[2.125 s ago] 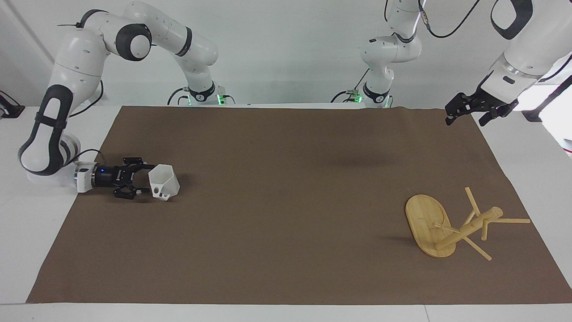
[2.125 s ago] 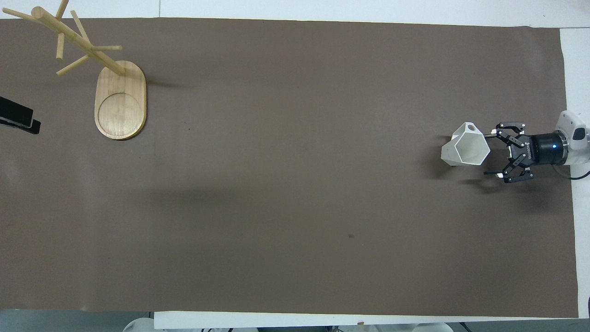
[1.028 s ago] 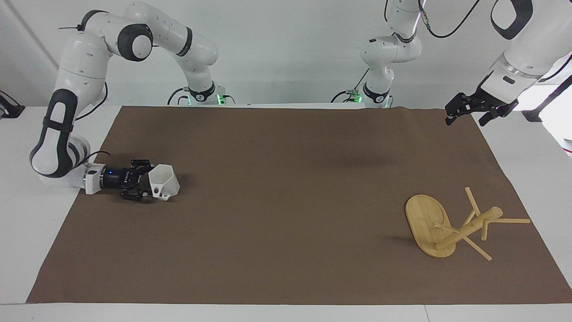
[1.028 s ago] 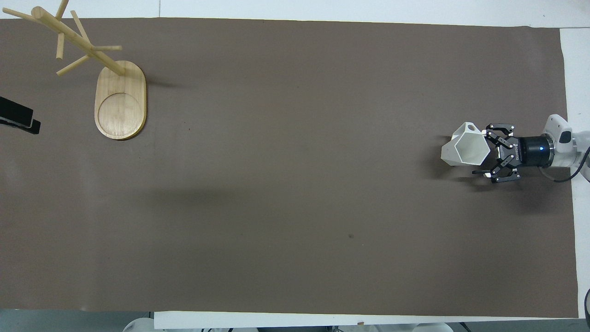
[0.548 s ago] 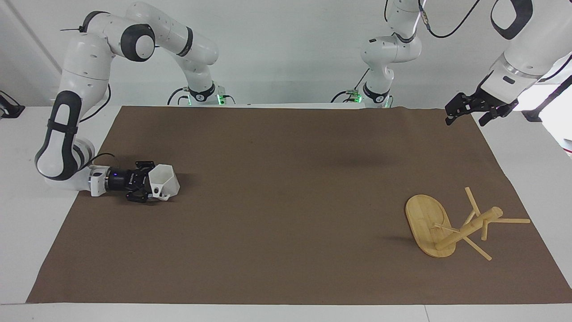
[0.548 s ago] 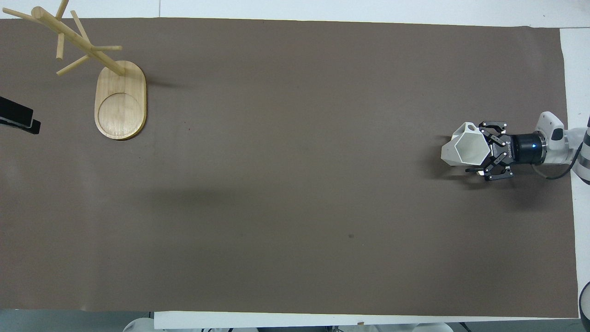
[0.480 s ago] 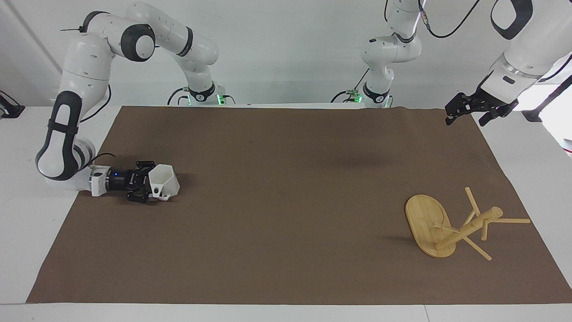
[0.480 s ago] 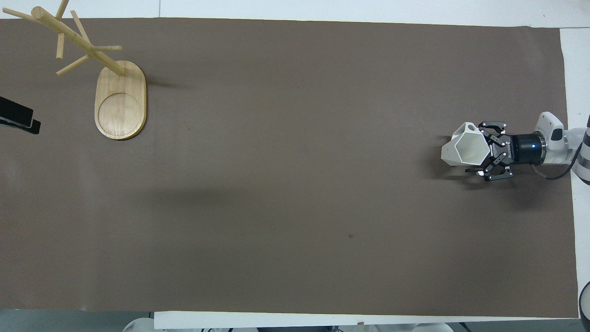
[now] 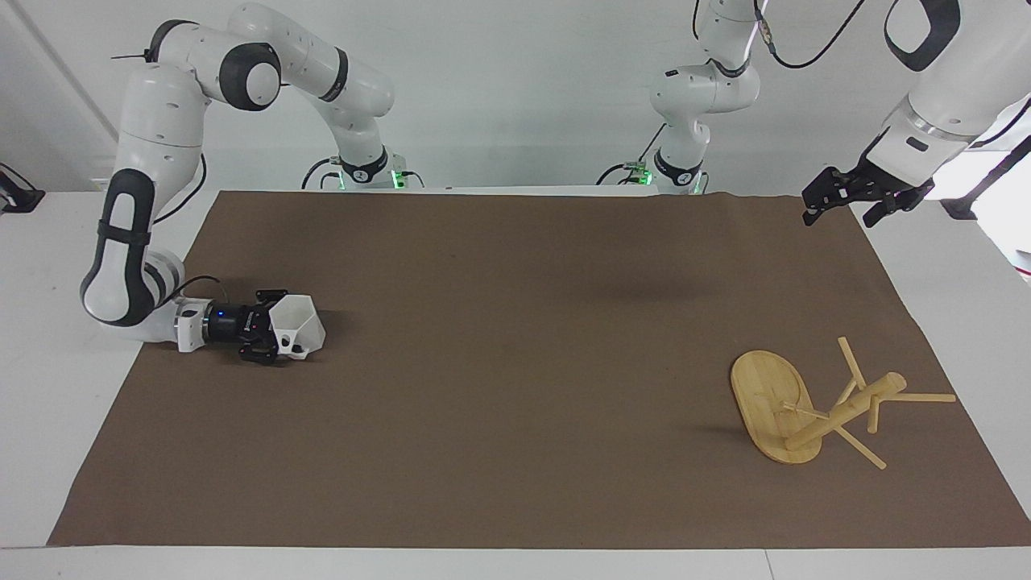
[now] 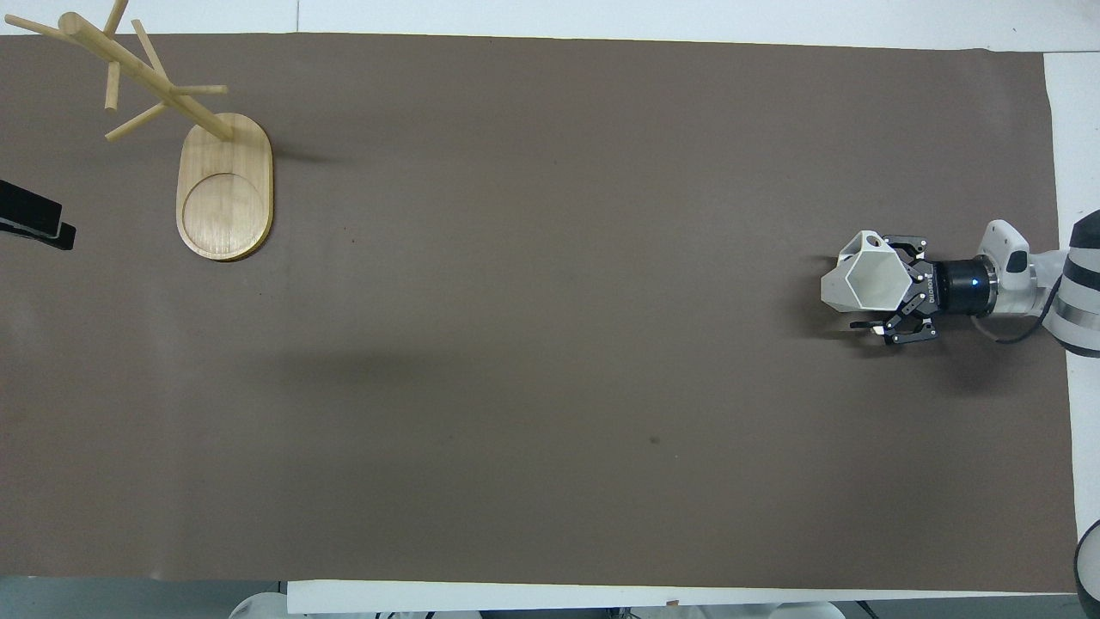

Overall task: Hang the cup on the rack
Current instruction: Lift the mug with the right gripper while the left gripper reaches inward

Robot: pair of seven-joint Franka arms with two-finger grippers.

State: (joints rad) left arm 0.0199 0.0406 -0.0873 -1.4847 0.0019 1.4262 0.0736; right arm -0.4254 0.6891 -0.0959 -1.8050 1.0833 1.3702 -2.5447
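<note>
Insp. notes, first person, both arms mine

My right gripper [image 9: 278,339] is low on the brown table mat [image 9: 515,362], at the right arm's end of the table, lying horizontal. The small white faceted cup with hexagonal rim [image 9: 296,325] sits on the mat there, tilted, its mouth facing up. My fingers are spread around the rim area: in the overhead view one finger [image 10: 901,243] lies along the handle side, the other [image 10: 870,326] along the cup's robot-side edge. Whether they press the cup yet, I cannot tell. Angular handle w/ hole [image 10: 874,238] is on the side away from the robots.

My left gripper [image 9: 842,203] hangs in the air by the mat's edge at the left arm's end, fingers spread, holding nothing; that arm waits.

The light bamboo mug rack w/ oval base [image 9: 765,395] stands at the left arm's end, well apart from the cup, farther from the robots. Central post [image 9: 846,409] and thin pegs bare. Cup not hung
</note>
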